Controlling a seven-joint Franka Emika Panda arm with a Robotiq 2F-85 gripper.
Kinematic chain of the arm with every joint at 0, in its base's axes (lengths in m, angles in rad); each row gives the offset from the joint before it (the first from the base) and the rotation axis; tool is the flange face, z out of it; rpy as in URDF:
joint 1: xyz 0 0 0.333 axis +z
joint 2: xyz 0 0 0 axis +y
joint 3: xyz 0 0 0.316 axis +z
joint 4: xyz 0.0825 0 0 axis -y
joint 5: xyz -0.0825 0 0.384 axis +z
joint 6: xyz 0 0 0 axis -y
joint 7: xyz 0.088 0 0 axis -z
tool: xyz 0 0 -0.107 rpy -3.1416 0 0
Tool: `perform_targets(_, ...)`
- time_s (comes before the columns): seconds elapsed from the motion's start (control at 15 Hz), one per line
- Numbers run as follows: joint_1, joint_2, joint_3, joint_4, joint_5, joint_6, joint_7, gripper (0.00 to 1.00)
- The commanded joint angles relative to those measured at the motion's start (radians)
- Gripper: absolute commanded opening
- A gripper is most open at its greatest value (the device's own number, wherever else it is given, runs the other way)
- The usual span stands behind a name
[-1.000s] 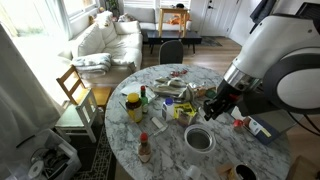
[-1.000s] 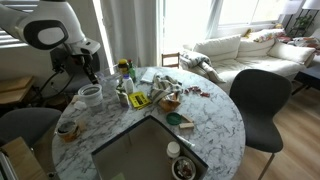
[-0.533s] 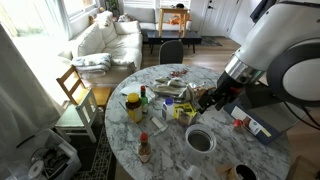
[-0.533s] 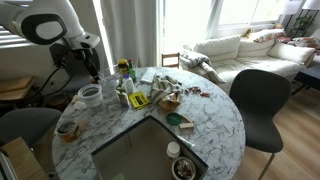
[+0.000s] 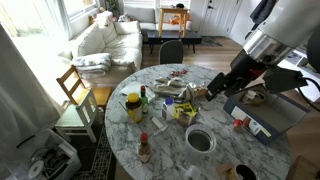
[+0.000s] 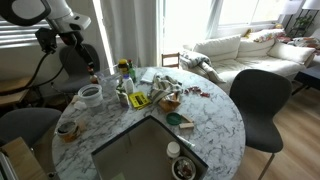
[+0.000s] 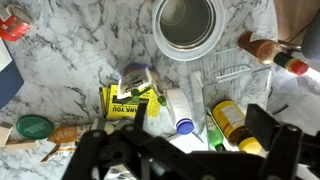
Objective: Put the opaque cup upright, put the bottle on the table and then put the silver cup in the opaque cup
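The opaque cup is white and stands upright on the marble table; it shows in both exterior views. The silver cup sits inside it, its grey metal showing within the white rim. A white bottle with a blue cap stands on the table among the clutter. My gripper is open and empty, with dark fingers at the lower edge of the wrist view. In an exterior view the gripper hangs above and behind the white cup.
Clutter fills the table's middle: a yellow jar, a yellow packet, a green lid and a red-capped sauce bottle. A bowl sits near the table edge. A dark chair stands beside the table.
The gripper has opened wide and risen up and away from the white cup, leaving the silver cup inside it. The arm has lifted in both exterior views.
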Motion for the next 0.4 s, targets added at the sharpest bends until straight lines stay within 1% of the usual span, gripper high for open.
perform_targets(0.0, -0.010, -0.010, 0.007, 0.002, 0.004, -0.013, -0.002, 1.00)
perform_targets(0.33, -0.013, -0.014, 0.008, 0.002, 0.003, -0.020, -0.002, 1.00)
